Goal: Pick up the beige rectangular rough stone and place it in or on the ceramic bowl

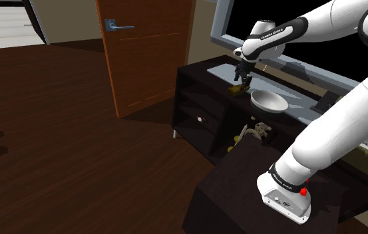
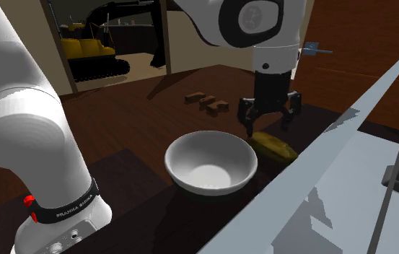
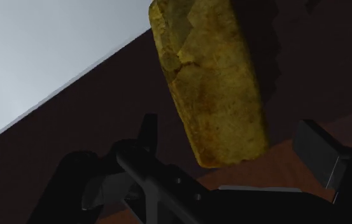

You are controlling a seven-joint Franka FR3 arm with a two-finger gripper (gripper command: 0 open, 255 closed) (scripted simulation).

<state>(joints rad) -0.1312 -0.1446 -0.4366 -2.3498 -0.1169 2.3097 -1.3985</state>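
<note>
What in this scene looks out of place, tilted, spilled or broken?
Nothing looks spilled or broken. The bowl stands upright and empty on the dark cabinet top, and the yellowish stone lies flat beside it. The only loose things are a few brown blocks on the floor behind.

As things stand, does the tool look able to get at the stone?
Probably yes: the tool hangs open just above the yellow-brown stone, nothing lies over it, and the white bowl sits off to one side.
</note>
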